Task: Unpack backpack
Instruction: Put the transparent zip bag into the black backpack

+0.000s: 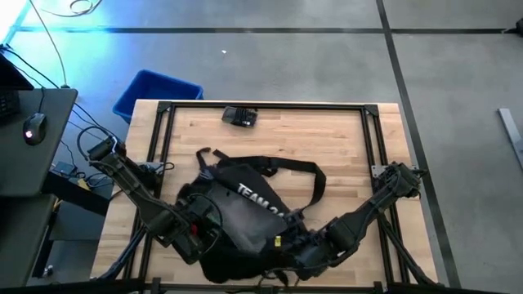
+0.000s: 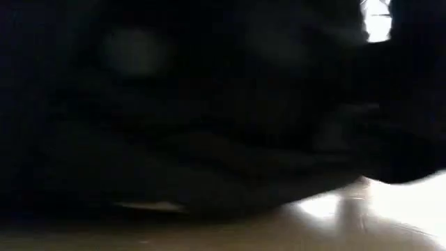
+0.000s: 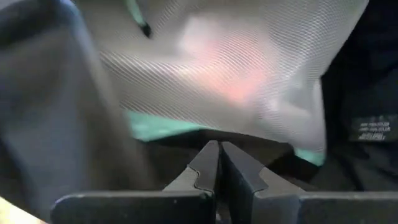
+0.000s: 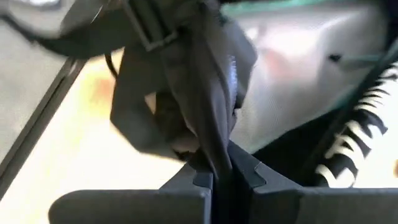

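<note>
Two grippers work the backpack [image 1: 245,208], which lies near the tabletop's [image 1: 327,139] front edge. Left gripper [image 3: 219,163]: fingers closed, empty, at the opening. Right gripper [image 4: 224,169]: fingers clamped on backpack fabric. Contents not yet removed; unpacking appears barely begun.

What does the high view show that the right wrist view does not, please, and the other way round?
Only the high view shows the whole table, both arms, a small dark object at the far edge and a blue bin beyond it. Only the right wrist view shows the right hand shut on a fold of black fabric, with pale lining behind. Both show the backpack.
</note>
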You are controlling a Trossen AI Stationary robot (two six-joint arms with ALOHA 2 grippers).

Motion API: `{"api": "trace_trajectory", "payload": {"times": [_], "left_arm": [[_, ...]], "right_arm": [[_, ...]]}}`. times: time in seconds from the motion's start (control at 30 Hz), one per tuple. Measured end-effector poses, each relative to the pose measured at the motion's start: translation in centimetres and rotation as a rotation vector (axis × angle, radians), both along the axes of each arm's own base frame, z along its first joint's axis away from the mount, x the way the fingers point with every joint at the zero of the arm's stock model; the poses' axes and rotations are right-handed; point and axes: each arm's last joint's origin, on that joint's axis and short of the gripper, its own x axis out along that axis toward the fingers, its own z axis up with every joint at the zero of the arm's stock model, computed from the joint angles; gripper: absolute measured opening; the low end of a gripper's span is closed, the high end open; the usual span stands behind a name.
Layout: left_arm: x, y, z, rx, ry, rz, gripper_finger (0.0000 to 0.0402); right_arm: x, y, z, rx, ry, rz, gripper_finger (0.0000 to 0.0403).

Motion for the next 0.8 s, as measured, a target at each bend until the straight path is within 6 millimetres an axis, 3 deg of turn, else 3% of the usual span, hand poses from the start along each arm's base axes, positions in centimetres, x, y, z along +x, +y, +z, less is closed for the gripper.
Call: {"api": "trace_trajectory", "payload": {"times": [0.17, 0.3, 0.53, 0.8], "left_arm": [[0.1, 0.2, 0.4, 0.058, 0.015, -0.117, 0.0000], [-0.7, 1.1, 1.8, 0.084, 0.013, -0.234, 0.0000], [-4.3, 3.5, 6.5, 0.201, -0.167, -0.388, 0.0000], [-7.5, 6.8, 9.9, 0.350, -0.298, -0.501, 0.0001]], "right_arm": [[-0.8, -1.3, -0.1, -0.054, 0.047, -0.214, 0.0003], [-1.1, -2.6, 0.9, 0.037, 0.052, -0.412, 0.0028], [-1.7, -4.5, 3.4, 0.261, 0.059, -0.664, 0.0127], [-0.5, -5.3, 5.8, 0.438, -0.166, -0.695, 0.0242]]}}
